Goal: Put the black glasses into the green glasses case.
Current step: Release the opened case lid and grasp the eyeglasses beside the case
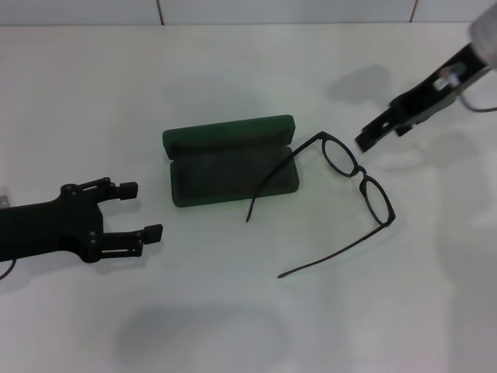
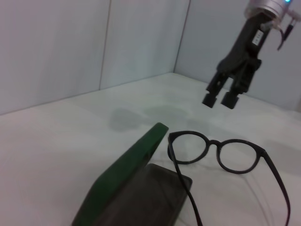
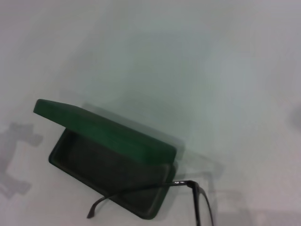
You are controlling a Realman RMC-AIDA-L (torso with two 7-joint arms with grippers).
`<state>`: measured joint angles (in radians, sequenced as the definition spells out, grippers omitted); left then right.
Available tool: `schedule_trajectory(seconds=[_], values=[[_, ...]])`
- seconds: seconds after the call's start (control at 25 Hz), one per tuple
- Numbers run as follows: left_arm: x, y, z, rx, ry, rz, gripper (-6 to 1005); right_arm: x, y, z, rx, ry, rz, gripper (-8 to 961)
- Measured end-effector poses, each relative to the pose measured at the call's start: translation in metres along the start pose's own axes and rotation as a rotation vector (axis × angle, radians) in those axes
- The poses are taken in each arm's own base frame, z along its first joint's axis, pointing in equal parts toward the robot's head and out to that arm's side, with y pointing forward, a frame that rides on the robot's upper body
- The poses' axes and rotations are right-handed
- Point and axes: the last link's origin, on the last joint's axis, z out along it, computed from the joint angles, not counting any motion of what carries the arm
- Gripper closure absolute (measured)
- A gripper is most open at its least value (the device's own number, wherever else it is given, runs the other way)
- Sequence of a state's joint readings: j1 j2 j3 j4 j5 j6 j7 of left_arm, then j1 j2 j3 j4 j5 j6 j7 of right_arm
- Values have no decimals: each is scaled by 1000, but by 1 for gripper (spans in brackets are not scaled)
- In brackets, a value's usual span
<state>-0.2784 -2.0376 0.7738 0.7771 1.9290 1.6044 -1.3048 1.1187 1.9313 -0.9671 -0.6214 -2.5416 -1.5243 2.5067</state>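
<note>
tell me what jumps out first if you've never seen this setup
The green glasses case lies open mid-table, lid raised, and the black glasses sit unfolded beside it on the robot's right, one temple arm draped across the case's dark lining. The right gripper hangs close over the frames, its fingers apart, while the left gripper waits open on the case's other side.

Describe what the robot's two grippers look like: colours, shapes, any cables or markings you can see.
The left gripper is matte black, a flat angular body ending in two stubby blocky fingers, with small screws showing. The right gripper is also black, with two squared fingers, a silvery wrist collar, a thin cable loop and a small white label.
</note>
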Motion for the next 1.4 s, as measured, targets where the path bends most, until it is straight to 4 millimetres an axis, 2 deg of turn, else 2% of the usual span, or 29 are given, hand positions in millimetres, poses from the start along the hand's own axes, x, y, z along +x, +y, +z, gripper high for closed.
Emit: schedule_trajectory(seconds=[0.12,0.4,0.72,1.08,1.16,1.4], values=[[1,1,1,-6,2,1,107,-8,18,21,47,77,-22,83],[0,1,3,-13,-6,4,109,-8,31,47,99,116,-54,117],[0,1,4,-11,-5,18,112,-1,24,55,103,98,10,169],[0,1,5,-6,1,32,115,2,22,59,123,102,1,228],[0,1,5,-6,1,36,115,3,22,59,128,108,-4,432],[0,2,5,-7,2,36,116,3,22,60,134,112,-8,671]])
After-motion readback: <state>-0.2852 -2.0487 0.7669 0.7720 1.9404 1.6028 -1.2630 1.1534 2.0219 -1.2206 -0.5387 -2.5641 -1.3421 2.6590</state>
